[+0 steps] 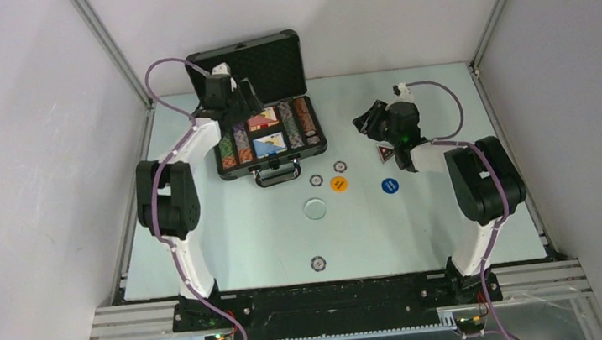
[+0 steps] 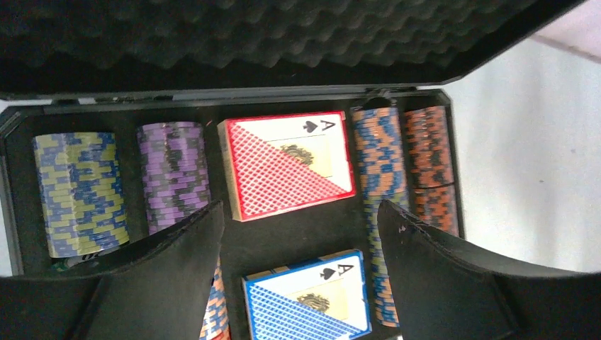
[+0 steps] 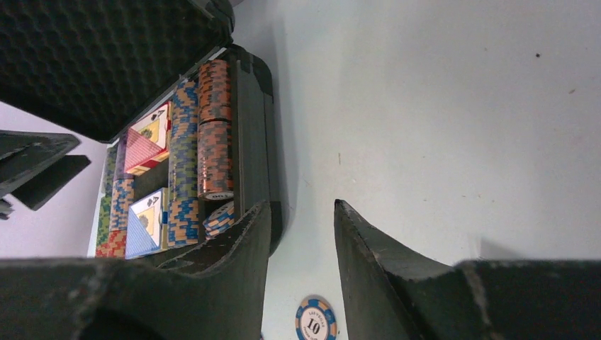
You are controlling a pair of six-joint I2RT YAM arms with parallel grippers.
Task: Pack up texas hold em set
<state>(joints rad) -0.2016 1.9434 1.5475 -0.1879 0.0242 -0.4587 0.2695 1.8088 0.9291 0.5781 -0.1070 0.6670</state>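
Pale surface [image 1: 456, 230] between white walls: open black foam-lined briefcase [image 1: 270, 63] at 11 o'clock, right under left gripper [image 2: 301, 212], jaws spread, empty. Right gripper [image 3: 301, 209] at its 3 o'clock, apart, parted, gripping nothing. Orange round chip [image 1: 339, 184] at 4 to 5.

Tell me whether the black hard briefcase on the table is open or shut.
Open. The black hard briefcase has its foam-lined lid raised behind the base, leaving the chip rows and red-patterned card deck uncovered.
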